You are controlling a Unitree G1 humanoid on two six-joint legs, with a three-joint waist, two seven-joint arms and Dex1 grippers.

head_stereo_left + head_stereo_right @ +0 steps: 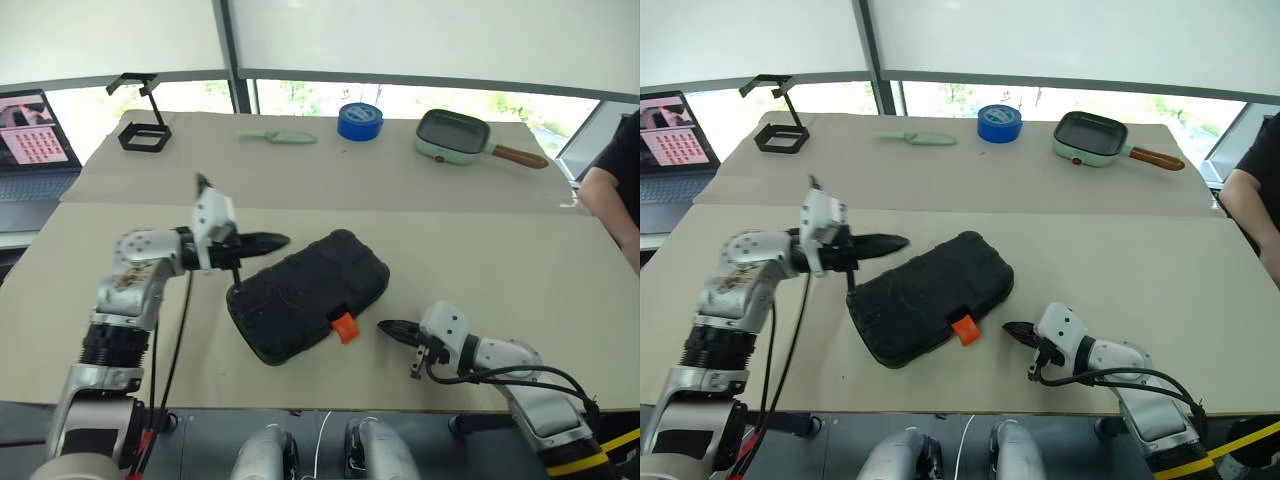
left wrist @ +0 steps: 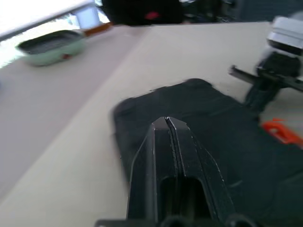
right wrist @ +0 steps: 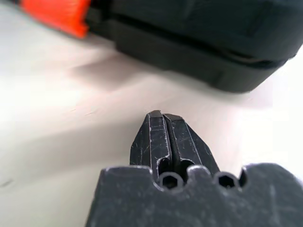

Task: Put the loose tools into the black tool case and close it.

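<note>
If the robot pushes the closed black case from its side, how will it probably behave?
The black case lies flat and wide on the table, so it would probably slide, not tip or roll. Its shell looks like hard plastic, so likely stiff. Pushed near one end, it may turn.

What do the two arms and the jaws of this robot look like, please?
Both arms are silver-grey metal with rounded joint housings. The left arm has a ribbed black section and a loose black cable beside it; black cables loop along the right arm, which shows a yellow-and-black striped band. Each white wrist block carries a gripper of two black tapered fingers: left gripper, right gripper.
</note>
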